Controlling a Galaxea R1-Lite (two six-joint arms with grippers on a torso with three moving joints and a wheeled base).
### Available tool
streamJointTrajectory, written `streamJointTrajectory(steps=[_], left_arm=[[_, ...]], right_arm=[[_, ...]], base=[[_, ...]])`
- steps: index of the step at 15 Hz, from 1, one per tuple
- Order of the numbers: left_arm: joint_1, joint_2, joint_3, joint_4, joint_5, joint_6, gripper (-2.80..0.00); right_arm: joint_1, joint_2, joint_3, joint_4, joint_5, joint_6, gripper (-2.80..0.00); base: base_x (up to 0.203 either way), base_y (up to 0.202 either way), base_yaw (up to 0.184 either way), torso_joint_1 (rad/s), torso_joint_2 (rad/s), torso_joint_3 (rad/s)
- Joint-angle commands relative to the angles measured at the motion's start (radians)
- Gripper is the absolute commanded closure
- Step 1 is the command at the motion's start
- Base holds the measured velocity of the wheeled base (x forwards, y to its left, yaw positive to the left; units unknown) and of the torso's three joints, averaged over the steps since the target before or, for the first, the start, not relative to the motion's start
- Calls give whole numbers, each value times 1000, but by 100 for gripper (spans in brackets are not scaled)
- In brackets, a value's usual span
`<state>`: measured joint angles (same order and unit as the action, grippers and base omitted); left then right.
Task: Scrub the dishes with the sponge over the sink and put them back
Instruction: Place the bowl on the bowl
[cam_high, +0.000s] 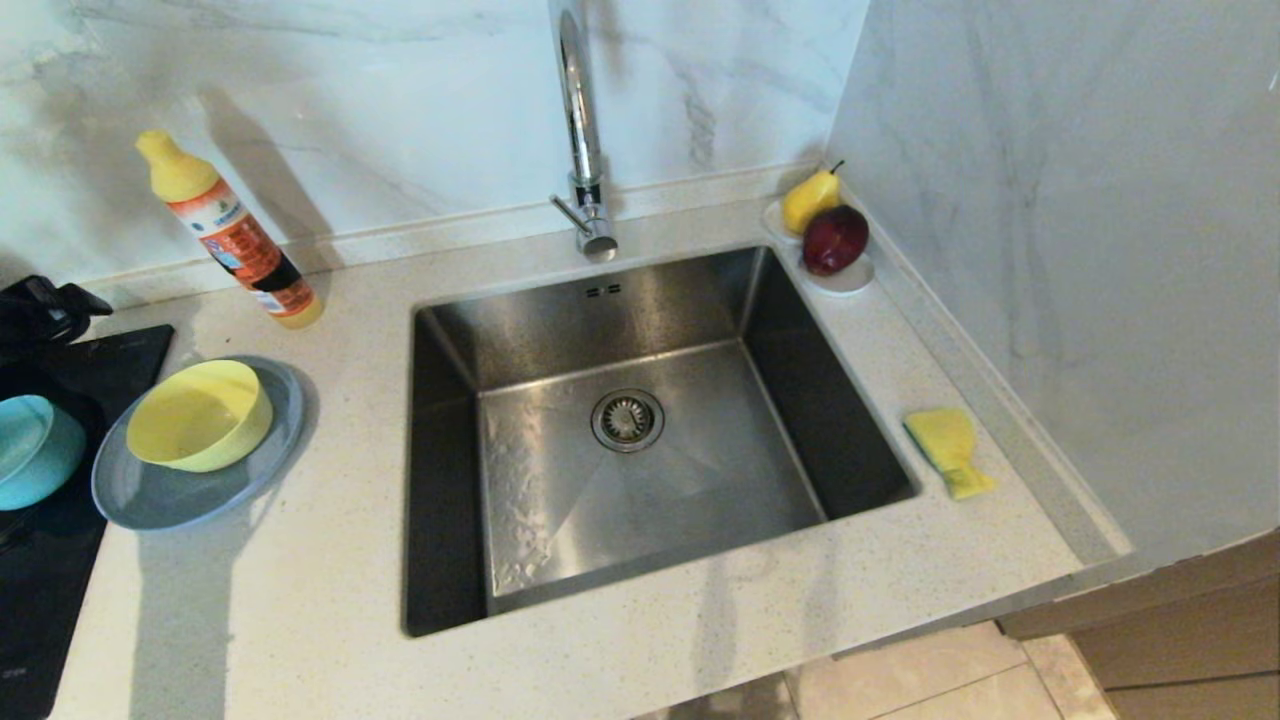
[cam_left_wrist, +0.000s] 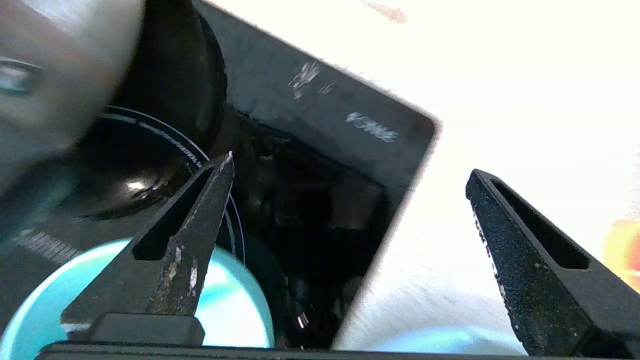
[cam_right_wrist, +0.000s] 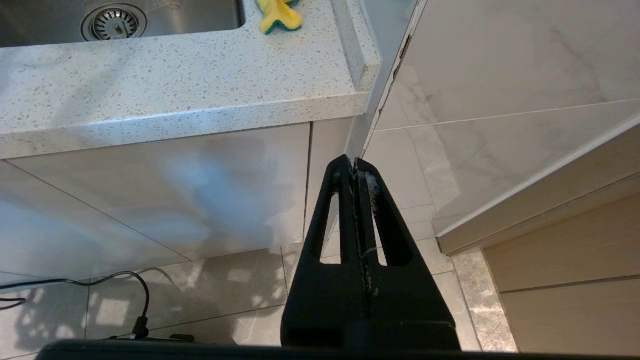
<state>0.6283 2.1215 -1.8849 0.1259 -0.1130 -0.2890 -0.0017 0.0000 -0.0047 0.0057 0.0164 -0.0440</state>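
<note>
Sink (cam_high: 640, 300): rectangular brushed stainless steel basin set into a speckled pale countertop (cam_high: 330, 580), round strainer drain (cam_high: 627, 419) in the middle of its floor, chrome tap (cam_high: 583, 130) rising from the rear edge. Nothing lies in the basin.

Dishes: grey-blue plate (cam_high: 150, 495) on the countertop left of the sink, its left edge overlapping a black cooktop (cam_high: 50, 560). Yellow-green bowl (cam_high: 200, 415) rests tilted on the plate, mouth turned toward the upper left. Teal-blue bowl (cam_high: 30, 450) stands on the cooktop at the head view's left edge, just beside the plate.

Sponge (cam_high: 950, 452): yellow face up, crumpled, on the countertop strip right of the sink, near the marble side wall.

Left gripper (cam_left_wrist: 350, 167): poised above the cooktop with the teal-blue bowl directly below; its two fingers (cam_left_wrist: 170, 250) are spread wide apart with nothing between them. A dark part of this arm shows at the head view's left edge.

Right gripper (cam_right_wrist: 355, 167): held above counter height, out past the countertop's front right corner, pointing toward the floor tiles; fingers pressed together, empty.

Other items: dish soap bottle (cam_high: 232, 235) with a yellow cap, leaning near the back wall left of the sink; small white dish (cam_high: 845, 278) in the rear right corner holding a yellow pear (cam_high: 808, 198) and a dark red fruit (cam_high: 835, 240).
</note>
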Motion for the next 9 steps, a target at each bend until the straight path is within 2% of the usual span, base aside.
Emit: streamJointTrajectory(steps=[1, 4, 9], left_arm=[[0, -94, 1, 102, 0, -10, -280], [0, -123, 1, 282, 2, -13, -280], [21, -42, 24, 311, 10, -10, -280]], right_arm=[[0, 0, 0, 0, 0, 0, 0], [0, 1, 0, 0, 0, 0, 0], [0, 1, 0, 0, 0, 0, 0]], base=[[0, 0, 0, 0, 0, 0], [0, 0, 0, 0, 0, 0], [0, 0, 0, 0, 0, 0]])
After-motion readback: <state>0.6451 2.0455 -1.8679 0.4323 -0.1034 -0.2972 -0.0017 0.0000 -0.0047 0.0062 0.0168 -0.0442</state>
